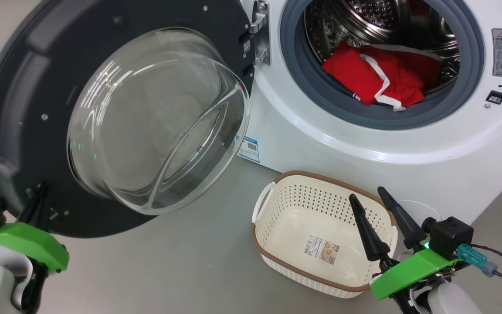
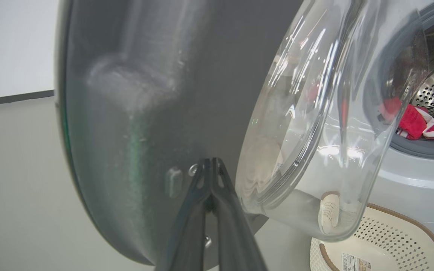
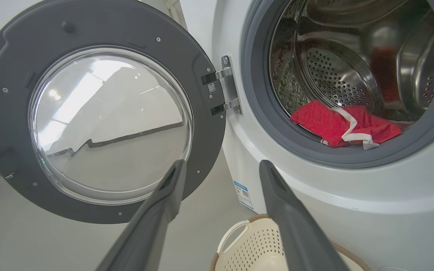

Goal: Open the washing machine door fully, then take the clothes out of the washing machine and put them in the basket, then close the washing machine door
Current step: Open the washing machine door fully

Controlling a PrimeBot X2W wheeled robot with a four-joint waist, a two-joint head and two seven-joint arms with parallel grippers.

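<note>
Your left hand (image 1: pixel 42 192) sits at the lower left of the frame with its two fingers pressed together into a single wedge. In the left wrist view the joined tips (image 2: pixel 211 162) appear to rest on the dark inner face of the washing machine door (image 1: pixel 20 109), low on its frame just beside the glass bowl (image 1: pixel 155 122). That reads as a pushing pose rather than a grasp, with nothing pinched between the fingers. The door hangs wide on its hinge (image 1: pixel 259 39) at upper centre, and the mouth of the washing machine (image 1: pixel 320 144) is fully exposed.

The clothes (image 1: pixel 364 76) lie bunched at the front of the drum (image 1: pixel 377 17) in the upper right, and one white-trimmed edge droops onto the grey ring. They look easy to reach from the front.

Your right hand (image 1: pixel 368 195) is spread wide and empty at the lower right, above the far corner of the basket (image 1: pixel 277 209). The basket stands on the floor (image 1: pixel 190 270) just below the opening, so the carry will be short.

I judge the door step nearly done, and the reach into the drum should fall to your right hand
</note>
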